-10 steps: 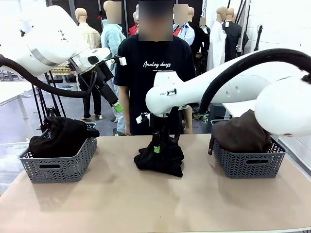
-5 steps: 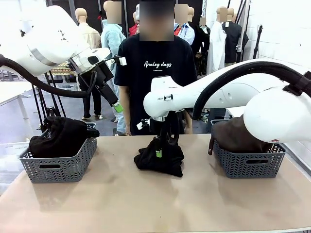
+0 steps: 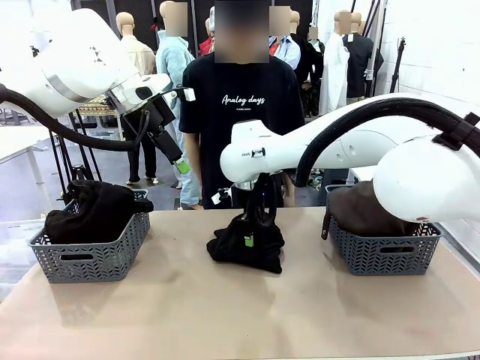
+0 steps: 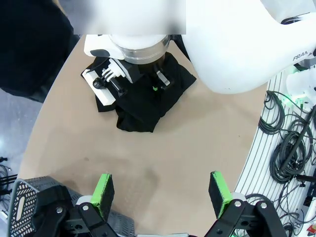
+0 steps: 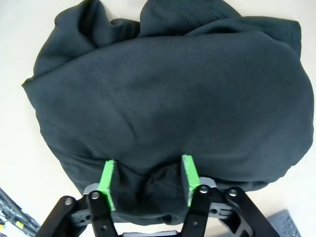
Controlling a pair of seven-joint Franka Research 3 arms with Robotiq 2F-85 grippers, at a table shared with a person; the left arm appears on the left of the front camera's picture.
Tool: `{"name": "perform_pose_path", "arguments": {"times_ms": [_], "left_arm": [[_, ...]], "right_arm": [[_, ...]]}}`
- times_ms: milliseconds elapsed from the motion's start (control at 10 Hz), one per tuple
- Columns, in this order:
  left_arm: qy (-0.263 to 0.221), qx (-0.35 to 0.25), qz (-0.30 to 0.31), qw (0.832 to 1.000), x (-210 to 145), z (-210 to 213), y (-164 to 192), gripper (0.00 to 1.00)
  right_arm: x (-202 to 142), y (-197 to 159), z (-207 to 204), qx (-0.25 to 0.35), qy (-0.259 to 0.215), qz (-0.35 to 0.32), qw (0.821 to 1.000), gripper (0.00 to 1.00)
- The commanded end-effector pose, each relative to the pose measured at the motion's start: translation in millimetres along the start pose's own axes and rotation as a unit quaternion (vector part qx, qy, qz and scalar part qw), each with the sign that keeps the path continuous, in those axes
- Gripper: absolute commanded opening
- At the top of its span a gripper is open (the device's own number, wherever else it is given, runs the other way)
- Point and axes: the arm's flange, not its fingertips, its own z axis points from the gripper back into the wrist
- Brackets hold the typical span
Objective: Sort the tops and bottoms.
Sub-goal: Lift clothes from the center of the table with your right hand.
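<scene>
A black garment [image 3: 259, 251] lies bundled on the table's middle. My right gripper [image 3: 250, 237] is pressed down into it from above. In the right wrist view the black garment [image 5: 168, 89] spreads under my right gripper [image 5: 148, 180], whose green pads pinch a fold of the fabric. Another black garment [image 3: 94, 210] fills the left basket [image 3: 90, 259]. A dark brown garment [image 3: 367, 210] fills the right basket [image 3: 386, 253]. My left gripper [image 3: 180, 161] hangs open high above the left basket. In the left wrist view my left gripper [image 4: 160, 192] stands wide, far from the middle garment [image 4: 143, 106].
A person in a black T-shirt [image 3: 240, 105] with white lettering stands at the table's far edge behind the middle garment. Bare tabletop [image 3: 225, 315] stretches along the front. Cables [image 4: 286, 148] lie off the table's side, and a corner of the left basket [image 4: 19, 207] shows below my left gripper.
My right gripper has sunk lower into the middle black garment and its fingers have drawn together on a fold. The left arm has stayed still.
</scene>
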Motion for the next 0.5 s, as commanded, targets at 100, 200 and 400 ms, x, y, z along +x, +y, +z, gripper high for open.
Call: {"name": "perform_pose_path", "arguments": {"times_ms": [100, 200, 400], "left_arm": [[-0.002, 0.001, 0.000, 1.000, -0.6, 2.2, -0.2, 1.00], [-0.002, 0.001, 0.000, 1.000, -0.6, 2.2, -0.2, 1.00], [-0.002, 0.001, 0.000, 1.000, -0.6, 2.2, -0.2, 1.00]], "right_arm": [[-2.9, -5.6, 0.9, 0.005, -0.004, -0.011, 1.000, 0.00], [-6.5, -4.9, -0.7, 0.011, -0.014, -0.013, 1.000, 0.00], [-15.2, -4.3, 0.8, 0.024, -0.034, -0.020, 0.999, 0.00]]}}
